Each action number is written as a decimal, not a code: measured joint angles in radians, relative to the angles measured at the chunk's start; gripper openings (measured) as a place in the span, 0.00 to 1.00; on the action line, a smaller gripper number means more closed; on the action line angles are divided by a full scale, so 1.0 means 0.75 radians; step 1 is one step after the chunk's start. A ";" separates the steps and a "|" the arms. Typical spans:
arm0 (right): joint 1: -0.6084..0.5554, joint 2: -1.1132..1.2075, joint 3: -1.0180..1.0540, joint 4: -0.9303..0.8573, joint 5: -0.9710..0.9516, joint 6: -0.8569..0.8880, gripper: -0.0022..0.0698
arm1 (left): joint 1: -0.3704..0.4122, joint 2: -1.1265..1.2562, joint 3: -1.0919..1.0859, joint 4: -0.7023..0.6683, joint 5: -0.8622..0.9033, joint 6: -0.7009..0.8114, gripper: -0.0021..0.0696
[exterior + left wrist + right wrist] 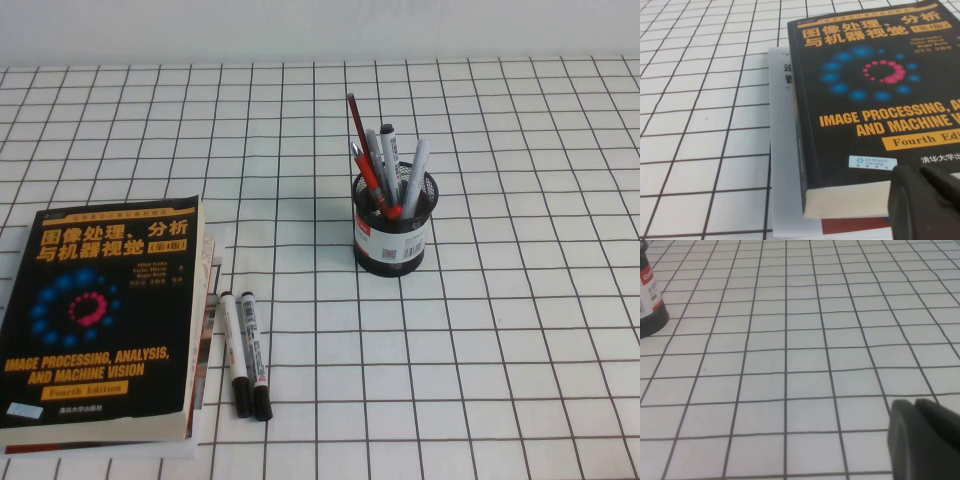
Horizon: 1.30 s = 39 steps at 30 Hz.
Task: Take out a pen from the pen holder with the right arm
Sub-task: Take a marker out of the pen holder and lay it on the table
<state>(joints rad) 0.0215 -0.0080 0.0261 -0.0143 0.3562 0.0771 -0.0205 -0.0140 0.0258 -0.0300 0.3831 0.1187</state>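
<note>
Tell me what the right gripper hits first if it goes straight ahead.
Probably only the checked tablecloth: the shut right gripper points over bare cloth, with the pen holder off its line; the left gripper hovers over the book.

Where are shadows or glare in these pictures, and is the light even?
High view: even, soft light; pen holder casts only a faint shadow. Left wrist view: no strong glare on the book; left gripper is a dark shape above its corner. Right wrist view: evenly lit cloth; shut right gripper dark above it.

Black mesh pen holder point(394, 236), white black-gridded tablecloth point(500, 350), black book point(100, 300)
</note>
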 joint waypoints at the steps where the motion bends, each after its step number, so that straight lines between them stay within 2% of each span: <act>1: 0.000 0.000 0.000 0.000 0.000 0.000 0.01 | 0.000 0.000 0.000 0.000 0.000 0.000 0.02; 17: 0.000 0.000 0.000 0.000 0.000 0.000 0.01 | 0.000 0.000 0.000 0.000 0.000 0.000 0.02; 21: 0.000 0.000 0.000 0.019 -0.077 0.000 0.01 | 0.000 0.000 0.000 0.000 0.000 0.000 0.02; 31: 0.000 0.000 0.000 0.626 -0.339 0.000 0.01 | 0.000 0.000 0.000 0.000 0.000 0.000 0.02; 39: 0.000 0.000 0.000 0.838 -0.398 0.000 0.01 | 0.000 0.000 0.000 0.000 0.000 0.000 0.02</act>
<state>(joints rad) 0.0215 -0.0080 0.0261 0.6145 0.0575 0.0771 -0.0205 -0.0140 0.0258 -0.0300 0.3831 0.1187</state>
